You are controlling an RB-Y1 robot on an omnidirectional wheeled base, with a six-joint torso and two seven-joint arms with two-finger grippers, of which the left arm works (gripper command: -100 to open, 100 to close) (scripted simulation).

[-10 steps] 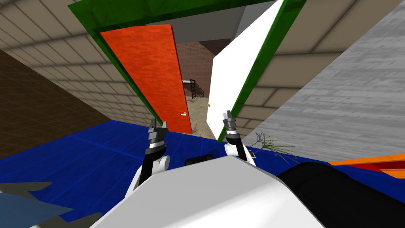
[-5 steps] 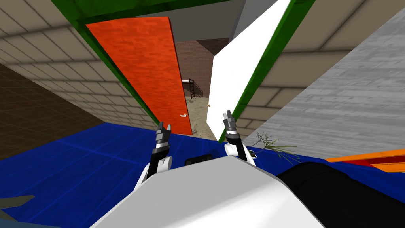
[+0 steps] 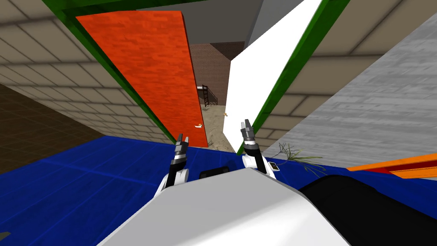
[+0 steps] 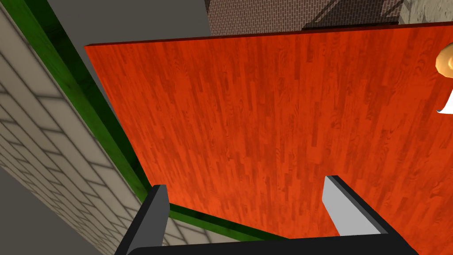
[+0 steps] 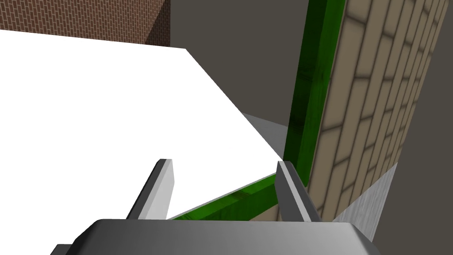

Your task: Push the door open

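Orange door [image 3: 149, 72] hangs on the left side of a green frame [image 3: 294, 64], swung partly inward. A white door [image 3: 256, 85] hangs on the right side, also swung inward. Between their free edges a gap stands open, narrow at floor level, showing sandy ground, a dark ladder [image 3: 207, 95] and a brick wall [image 3: 213, 64] beyond. A small pale handle [image 3: 197, 125] sits near the orange door's free edge, low down.

The left tool [image 3: 182, 139] is raised over the blue floor [image 3: 85, 171], just short of the orange door's bottom corner near the hinge side. In the left wrist view its fingers [image 4: 159, 208] stand wide apart, holding nothing, pointed at the orange door's face [image 4: 265, 133]. The frame [image 4: 88, 115] runs along the hinge side. Whether the tool touches the door I cannot tell.

The right tool [image 3: 245, 124] is up by the white door's lower hinge side, fingers likewise spread and empty. The right wrist view has it [image 5: 224, 163] aimed at the strip of frame [image 5: 309, 88] between the white door [image 5: 110, 110] and a beige block wall [image 5: 376, 110].
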